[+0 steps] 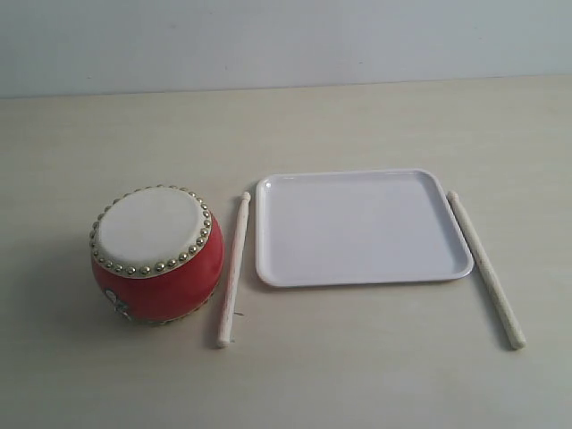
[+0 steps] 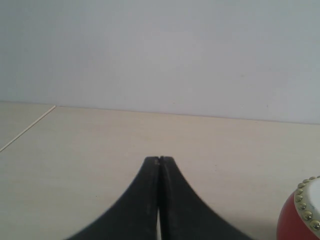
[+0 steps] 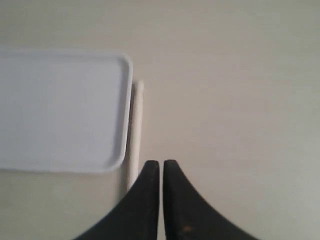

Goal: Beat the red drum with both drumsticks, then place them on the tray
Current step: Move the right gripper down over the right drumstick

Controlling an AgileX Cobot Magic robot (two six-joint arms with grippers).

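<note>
Both jaws are pressed together, empty, so I spread them, then take the left stick [image 1: 232,273] and the right stick [image 1: 485,268] at their butt ends, clear of the tray [image 1: 357,228].

The exterior camera looked down slantwise across the bench [image 1: 357,384] toward the wall [image 1: 268,36]; the left wrist camera sat low, facing level past the left hand [image 2: 159,160], sharing only an edge of the drum [image 2: 305,212]; the right wrist camera looked steeply down past the right hand [image 3: 161,163], sharing a corner of the tray [image 3: 60,105] and one stick [image 3: 136,120].
</note>
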